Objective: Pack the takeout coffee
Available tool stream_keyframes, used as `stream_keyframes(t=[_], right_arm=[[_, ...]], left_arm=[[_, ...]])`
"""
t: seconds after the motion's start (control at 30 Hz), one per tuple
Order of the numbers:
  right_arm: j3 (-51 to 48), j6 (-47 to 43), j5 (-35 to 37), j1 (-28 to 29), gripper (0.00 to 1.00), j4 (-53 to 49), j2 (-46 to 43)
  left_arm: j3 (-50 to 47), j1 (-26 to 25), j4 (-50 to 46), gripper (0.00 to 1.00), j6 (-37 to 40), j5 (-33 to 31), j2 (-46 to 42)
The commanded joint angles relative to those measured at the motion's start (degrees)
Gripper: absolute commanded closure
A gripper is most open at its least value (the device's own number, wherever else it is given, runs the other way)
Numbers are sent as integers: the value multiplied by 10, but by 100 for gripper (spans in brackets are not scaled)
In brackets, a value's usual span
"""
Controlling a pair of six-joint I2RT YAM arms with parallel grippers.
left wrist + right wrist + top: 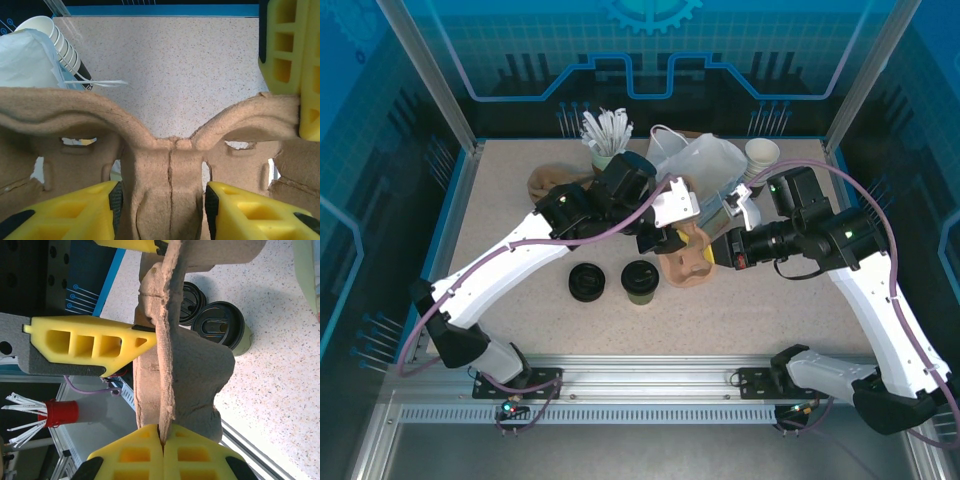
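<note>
A: A speckled beige table [760, 320] inside a booth of blue-lit panels, seen from above. What stands on it?

B: The takeout coffee [640, 282] is upright with its black lid on top. It's about midway between the left and right edges, nearer the near edge than the far one. A low pile of black lids [587, 282] sits just beside it on its left, not touching.

A: And along the far edge?

B: A holder of white stirrers [605, 130], a pale bag [705, 165] and a stack of white cups [761, 153] by the far right corner.

A: The arms?

B: The left arm [510, 250] and the right arm [880, 285] meet over the middle of the table at a brown pulp cup carrier [685, 262], just behind and right of the coffee.

A: The left wrist view?

B: The left jaws stand about half open, with one yellow finger [65, 215] on each side of the carrier's middle rib. The pads are close to its flanks but do not grip it yet. Beyond lie bare table, the cup stack and the bag.

A: The right wrist view?

B: The right jaws are closed tight, fingertips [130, 455] pinching the carrier's thin rim, which is seen edge-on. One finger of the left jaws points tip-first at the carrier's side. Past it, on the table, the coffee shows its lid and olive-green side, with the lid pile beside it.
</note>
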Motion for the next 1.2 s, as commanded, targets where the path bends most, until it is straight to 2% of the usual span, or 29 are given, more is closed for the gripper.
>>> stream_keyframes(t=[0.0,0.33,0.57,0.67,0.8,0.93,1.0,1.17], right_arm=[[-3,1,0,6,100,-1,-9],[-2,8,8,6,100,2,-10],[9,0,44,4,84,-6,-15],[24,-9,63,0,73,-15,-18],[39,-2,85,-25,53,-4,-29],[42,32,104,-71,48,28,-32],[47,63,138,-94,47,37,-18],[80,123,217,-103,42,57,43]], left_arm=[[-5,-4,8,55,4,0,10],[-6,-4,9,63,7,-2,9],[-16,-3,34,70,-1,-19,-7],[-18,2,37,70,-4,-21,-17],[-20,14,34,70,-12,-22,-28],[-24,26,30,69,-18,-22,-43],[-29,32,27,69,-21,-25,-54],[-52,52,24,69,-33,-32,-89]])
